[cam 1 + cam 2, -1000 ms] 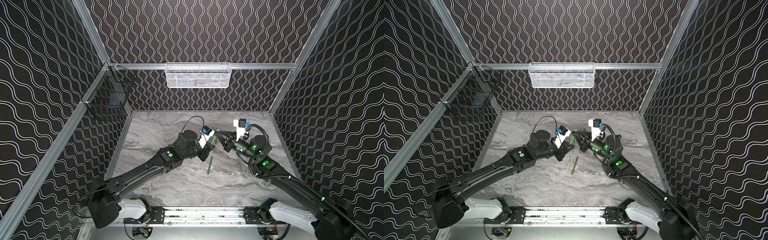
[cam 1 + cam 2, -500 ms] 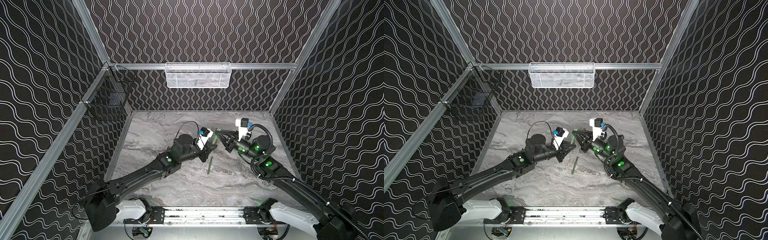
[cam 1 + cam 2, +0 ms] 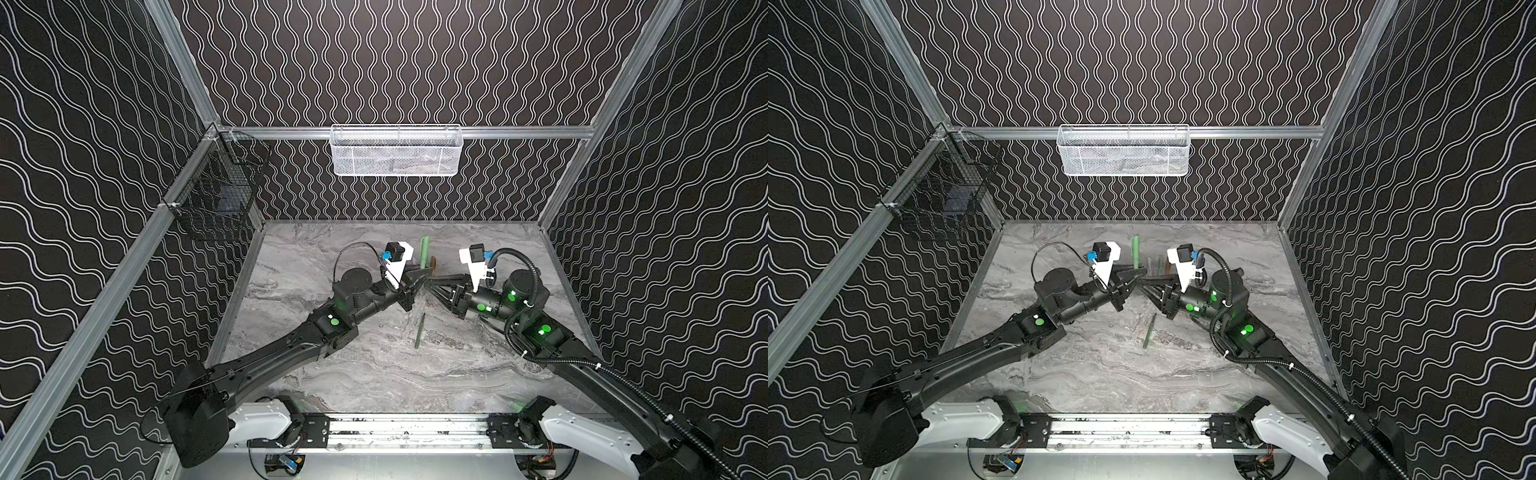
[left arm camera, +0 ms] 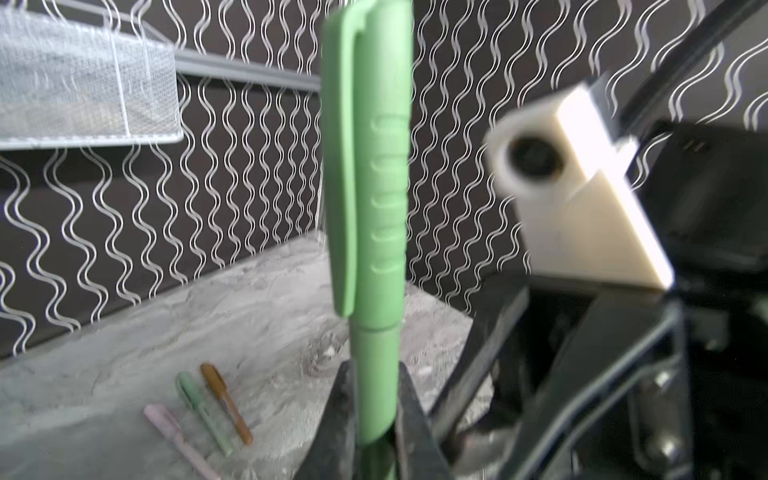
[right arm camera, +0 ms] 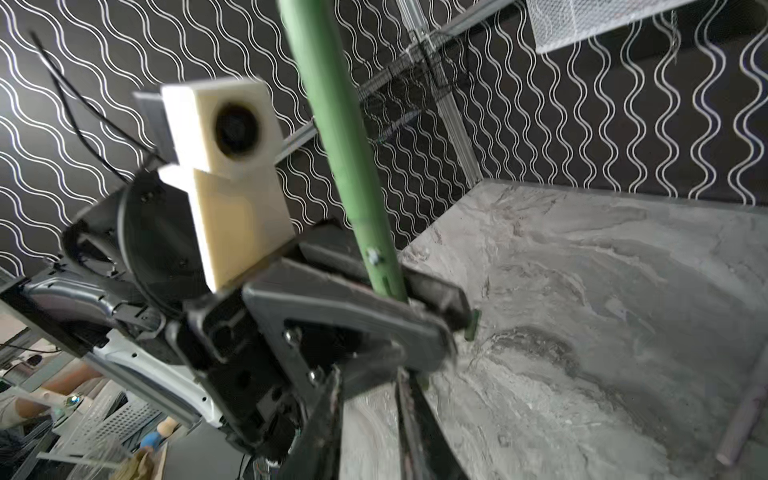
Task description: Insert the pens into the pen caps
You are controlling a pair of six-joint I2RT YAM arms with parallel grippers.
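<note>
Right fingers now spread and drawn back, empty. Left fingers stay pinched on capped green pen, upright above bench. Cap looks seated. Loose green pen lies mid-bench, likely next.

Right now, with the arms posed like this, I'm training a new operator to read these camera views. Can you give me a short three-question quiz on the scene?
1. True or false: the left gripper is shut on a green pen that wears its cap.
2. In the left wrist view, how many pens lie side by side on the table? A two, B three, C five.
3. Fill in: the right gripper is ____ and holds nothing.
Key: 1 true. 2 B: pink pen, pale green pen, orange-brown pen. 3 open.
</note>
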